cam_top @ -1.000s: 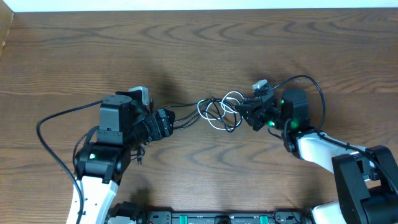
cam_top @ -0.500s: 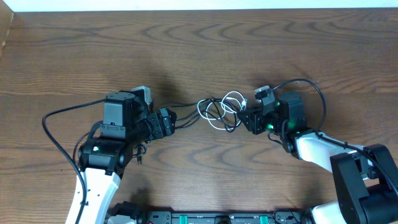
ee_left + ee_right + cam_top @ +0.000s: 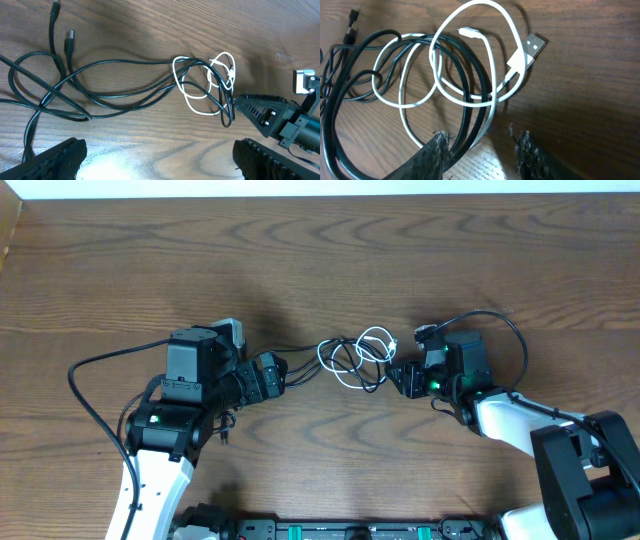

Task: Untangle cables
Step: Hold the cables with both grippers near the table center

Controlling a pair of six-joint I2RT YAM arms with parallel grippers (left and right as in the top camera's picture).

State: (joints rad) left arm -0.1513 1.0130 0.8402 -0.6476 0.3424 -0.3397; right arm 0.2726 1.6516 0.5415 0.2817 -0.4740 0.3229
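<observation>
The cables lie tangled mid-table: black cords (image 3: 305, 366) run from my left gripper (image 3: 274, 372) toward a white cable (image 3: 372, 340) looped through them. The left wrist view shows the black cords (image 3: 125, 92) with two plug ends (image 3: 69, 37) and the white loops (image 3: 220, 75) well ahead of the left gripper (image 3: 160, 167), which stands wide open and empty. My right gripper (image 3: 398, 378) is at the tangle's right end. In its own view the right gripper (image 3: 482, 157) is open, with black cords (image 3: 465, 85) and the white cable (image 3: 490, 107) passing beside its left finger (image 3: 437, 155). The white USB plug (image 3: 532, 47) lies free.
The wood table (image 3: 320, 250) stretches far beyond the tangle. The left arm's thick black cable (image 3: 85, 395) curves at the left, and the right arm's cable (image 3: 505, 330) arcs over its wrist. A black rail (image 3: 350, 530) runs along the near edge.
My left gripper has opened wider. My right gripper has opened a little and pulled back slightly toward the near right. The tangle itself has barely shifted.
</observation>
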